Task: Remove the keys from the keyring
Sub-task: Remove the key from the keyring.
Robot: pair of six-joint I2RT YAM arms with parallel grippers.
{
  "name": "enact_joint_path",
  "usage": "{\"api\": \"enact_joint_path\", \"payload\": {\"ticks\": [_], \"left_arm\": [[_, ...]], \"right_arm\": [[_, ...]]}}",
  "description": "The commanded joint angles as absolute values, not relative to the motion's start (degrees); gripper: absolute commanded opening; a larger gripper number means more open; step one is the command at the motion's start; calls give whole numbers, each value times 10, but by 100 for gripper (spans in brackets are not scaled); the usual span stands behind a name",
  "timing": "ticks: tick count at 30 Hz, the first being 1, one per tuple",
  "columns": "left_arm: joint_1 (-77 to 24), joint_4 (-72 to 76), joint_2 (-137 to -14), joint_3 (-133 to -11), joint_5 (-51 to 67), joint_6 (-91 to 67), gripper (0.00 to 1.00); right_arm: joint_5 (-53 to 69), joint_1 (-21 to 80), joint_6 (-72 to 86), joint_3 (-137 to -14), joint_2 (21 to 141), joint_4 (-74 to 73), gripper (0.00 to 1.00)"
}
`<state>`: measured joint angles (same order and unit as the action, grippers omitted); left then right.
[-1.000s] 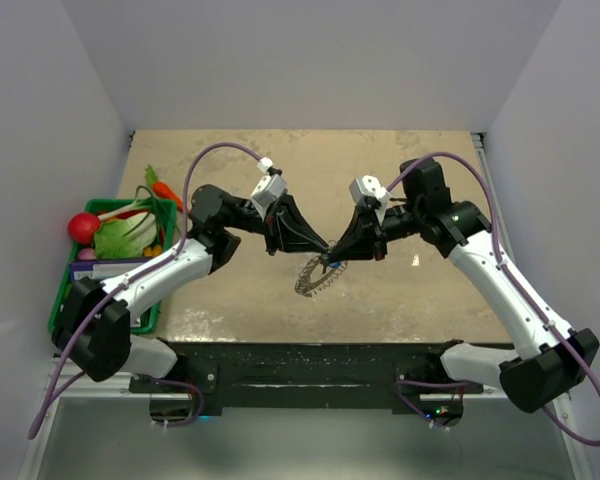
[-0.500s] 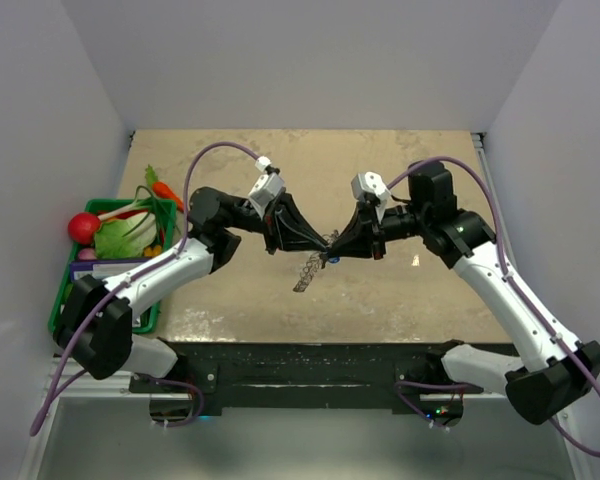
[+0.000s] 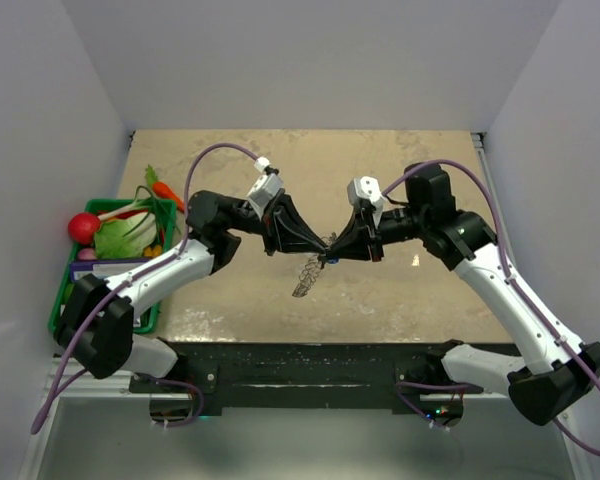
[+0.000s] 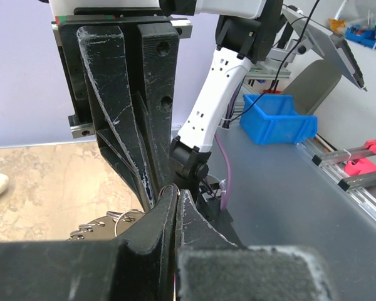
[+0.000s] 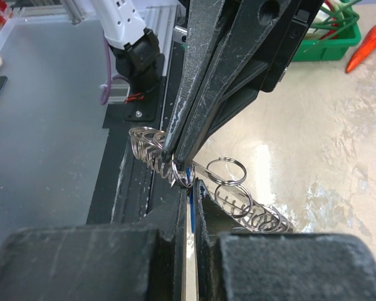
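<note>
Above the table (image 3: 410,300), left fingers (image 4: 158,218) clamp the hanging grey coiled metal keyring (image 3: 306,276), right fingers (image 5: 168,212) clamp its small blue-headed silver key (image 5: 189,171), tips nearly touching.

Plain white walls (image 3: 310,60) are closing in the beige, marbled tabletop (image 3: 410,300) at the back and on both sides. A black rail (image 3: 310,365) is running along its near edge, with a grey surface (image 3: 310,440) lying below it. Overhead light is glinting off the tabletop in a pale patch (image 5: 267,157). Beyond the table, a blue bin (image 4: 277,119) is sitting on a grey bench (image 4: 282,194) beside a metal rail (image 4: 370,204).
</note>
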<state>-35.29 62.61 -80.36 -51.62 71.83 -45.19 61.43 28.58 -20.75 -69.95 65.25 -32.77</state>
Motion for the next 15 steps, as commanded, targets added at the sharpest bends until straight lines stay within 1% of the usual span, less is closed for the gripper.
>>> {"api": "enact_joint_path", "payload": {"ticks": [1,3,5,15], "left_arm": [[-372,657,-799,-513,739,-480,0],[-371,657,-796,-512,737,-478,0],[-368,657,-794,-512,737,-478,0],[-358,657,-789,-502,727,-475,0]], "right_arm": [[557,287,-252,-732,646,-284,6],[557,287,-235,-722,638,-265,10],[567,287,-237,-732,638,-278,18],[608,287,-237,-750,630,-297,23]]}}
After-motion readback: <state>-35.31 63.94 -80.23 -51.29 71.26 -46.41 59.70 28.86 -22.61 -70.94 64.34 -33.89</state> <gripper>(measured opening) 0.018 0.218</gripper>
